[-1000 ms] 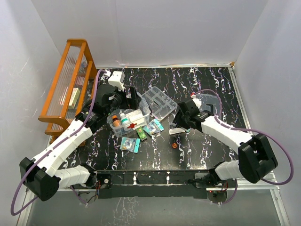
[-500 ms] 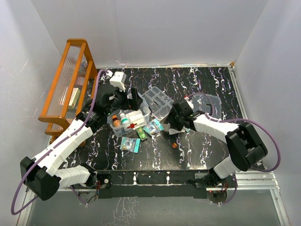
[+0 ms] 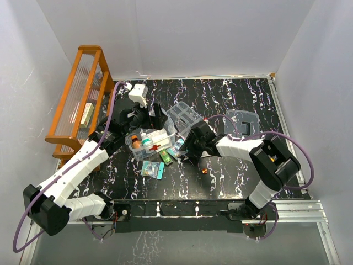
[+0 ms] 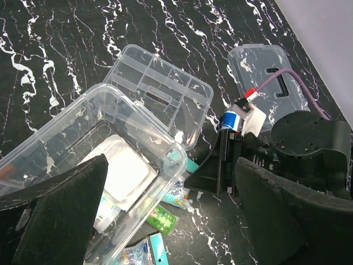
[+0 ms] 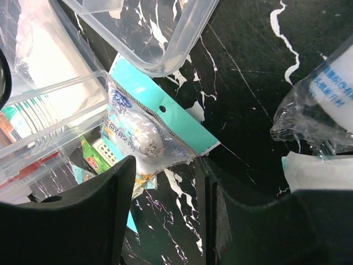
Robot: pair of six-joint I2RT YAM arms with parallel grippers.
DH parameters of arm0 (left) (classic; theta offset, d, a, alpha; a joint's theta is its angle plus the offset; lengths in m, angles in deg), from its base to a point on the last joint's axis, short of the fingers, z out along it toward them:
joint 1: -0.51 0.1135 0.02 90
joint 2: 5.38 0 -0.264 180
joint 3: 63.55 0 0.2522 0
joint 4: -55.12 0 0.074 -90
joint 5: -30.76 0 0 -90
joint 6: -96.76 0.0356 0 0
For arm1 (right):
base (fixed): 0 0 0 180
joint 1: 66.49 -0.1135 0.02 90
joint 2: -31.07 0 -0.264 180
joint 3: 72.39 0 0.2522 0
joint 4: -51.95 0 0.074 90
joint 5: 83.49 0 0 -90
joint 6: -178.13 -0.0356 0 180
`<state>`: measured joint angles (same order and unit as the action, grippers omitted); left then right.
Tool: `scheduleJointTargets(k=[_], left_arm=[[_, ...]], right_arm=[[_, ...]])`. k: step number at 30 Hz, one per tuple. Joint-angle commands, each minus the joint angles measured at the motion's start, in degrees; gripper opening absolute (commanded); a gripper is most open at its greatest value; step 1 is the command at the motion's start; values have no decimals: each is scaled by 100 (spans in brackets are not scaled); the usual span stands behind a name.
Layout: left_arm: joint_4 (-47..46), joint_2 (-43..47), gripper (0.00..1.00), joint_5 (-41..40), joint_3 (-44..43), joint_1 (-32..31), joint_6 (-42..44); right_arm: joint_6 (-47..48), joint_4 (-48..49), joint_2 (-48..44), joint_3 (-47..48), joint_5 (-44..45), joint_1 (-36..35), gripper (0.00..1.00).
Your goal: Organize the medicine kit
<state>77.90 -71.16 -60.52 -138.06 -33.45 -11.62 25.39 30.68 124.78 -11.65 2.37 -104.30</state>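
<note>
The medicine kit's clear box (image 3: 150,144), marked with a red cross, holds bottles and a white pack (image 4: 124,168). Its divided tray (image 3: 185,118) lies just behind it. The clear lid (image 3: 242,122) lies further right. My left gripper (image 3: 157,117) hovers wide open over the box's far end, holding nothing (image 4: 171,221). My right gripper (image 3: 186,149) is low on the table to the right of the box. It is open (image 5: 165,221). A teal-backed packet (image 5: 149,127) lies just ahead of the gap between its fingers, not gripped.
A green packet (image 3: 166,158) and more teal packets (image 3: 151,169) lie in front of the box. A small orange item (image 3: 204,170) sits near the right arm. A crinkled clear bag (image 5: 320,105) lies at right. An orange slatted rack (image 3: 83,99) stands along the left edge.
My right arm has swung left across the table, bringing its gripper to the packets beside the box. The left arm has stayed put.
</note>
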Motion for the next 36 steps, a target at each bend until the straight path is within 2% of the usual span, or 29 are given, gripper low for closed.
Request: scheduleJointTargets(k=[1, 4, 6, 11, 17, 26, 33, 36], left_arm=[[-86, 247, 99, 2, -116, 3, 53], [-50, 241, 99, -3, -145, 2, 53], [-20, 239, 99, -4, -165, 3, 53], [-6, 282, 99, -47, -134, 4, 36], [-259, 524, 99, -224, -6, 3, 37], [-162, 469, 99, -213, -44, -5, -45], [-120, 348, 99, 44, 37, 2, -198], [-114, 248, 99, 426, 73, 3, -157]], right_arm=[[-24, 334, 140, 34, 132, -42, 43], [102, 325, 212, 116, 241, -43, 37], [182, 281, 254, 190, 262, -40, 36], [387, -378, 429, 617, 474, -111, 46], [814, -763, 703, 943, 663, -154, 45], [962, -902, 646, 911, 1082, -193, 23], [758, -697, -184, 358, 1175, -198, 14], [606, -577, -648, 35, 1284, -192, 7]])
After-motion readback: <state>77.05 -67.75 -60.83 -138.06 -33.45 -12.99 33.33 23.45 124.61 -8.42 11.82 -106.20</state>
